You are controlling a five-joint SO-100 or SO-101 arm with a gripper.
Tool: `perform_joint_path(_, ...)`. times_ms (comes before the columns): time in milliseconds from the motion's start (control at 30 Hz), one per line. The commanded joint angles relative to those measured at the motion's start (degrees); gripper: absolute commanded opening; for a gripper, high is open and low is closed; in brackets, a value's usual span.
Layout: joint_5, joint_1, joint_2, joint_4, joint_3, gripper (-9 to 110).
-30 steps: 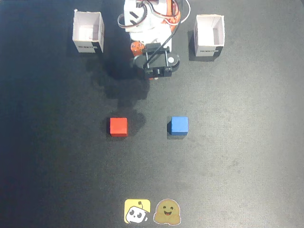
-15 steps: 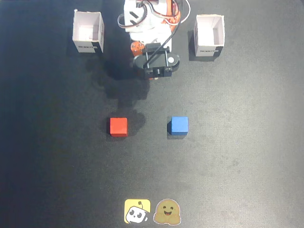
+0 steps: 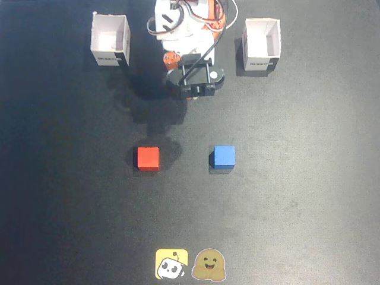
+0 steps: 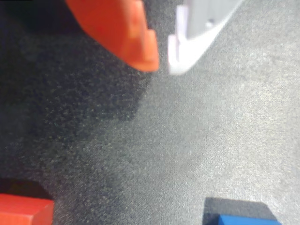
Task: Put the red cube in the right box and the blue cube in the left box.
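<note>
In the fixed view the red cube (image 3: 148, 158) and the blue cube (image 3: 224, 156) lie side by side on the dark mat, red on the view's left. The wrist view catches only their top edges, red cube (image 4: 23, 212) and blue cube (image 4: 243, 219). The right box (image 3: 111, 58), with a tiny nub at a top corner, stands at the view's upper left. Its twin, the left box (image 3: 261, 62), stands at the upper right. My gripper (image 3: 189, 94) hangs folded near the arm's base, well behind both cubes. In the wrist view the gripper (image 4: 163, 63) is shut, holding nothing.
The arm's white base (image 3: 184, 27) with its cables stands between the two boxes at the top. Two cartoon stickers (image 3: 187, 264) lie at the mat's near edge. The arm throws a shadow on the mat toward the red cube.
</note>
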Motion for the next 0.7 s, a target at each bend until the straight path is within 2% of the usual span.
perform_joint_path(0, -0.18, 0.62, 0.62, 0.18, -0.35, 0)
perform_joint_path(667, -1.85, 0.70, 0.62, 0.18, -0.35, 0)
